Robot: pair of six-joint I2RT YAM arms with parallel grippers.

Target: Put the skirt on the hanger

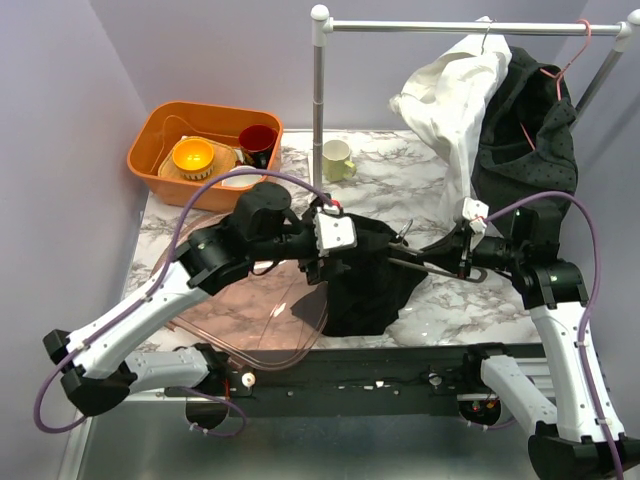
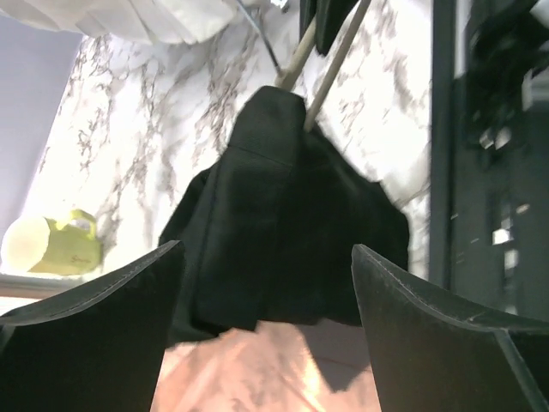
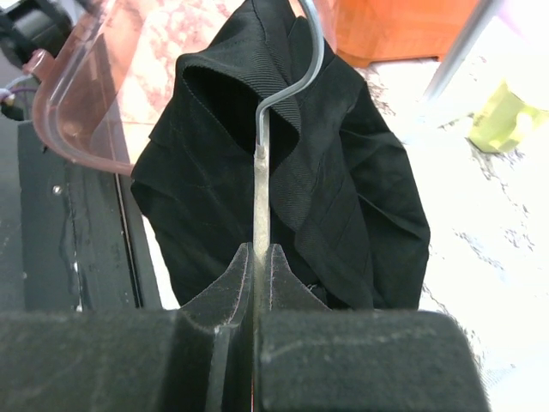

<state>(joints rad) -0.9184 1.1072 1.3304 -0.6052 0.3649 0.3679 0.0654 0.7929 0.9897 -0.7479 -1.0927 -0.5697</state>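
Overhead, skirt (image 1: 365,285) bunched, wrist view — right jaws pinching hanger (image 3: 260,189), apparently wire.

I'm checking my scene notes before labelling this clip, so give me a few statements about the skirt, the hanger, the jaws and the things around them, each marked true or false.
1. The right jaws are shut on the hanger's metal wire. True.
2. The left jaws are clamped on the skirt. False: they stand wide open and grip nothing.
3. The pale mug sits inside the orange tub. False: it stands on the table beside the rack pole; a dark red mug is in the tub.
4. A white shirt hangs from the rack's top bar. True.
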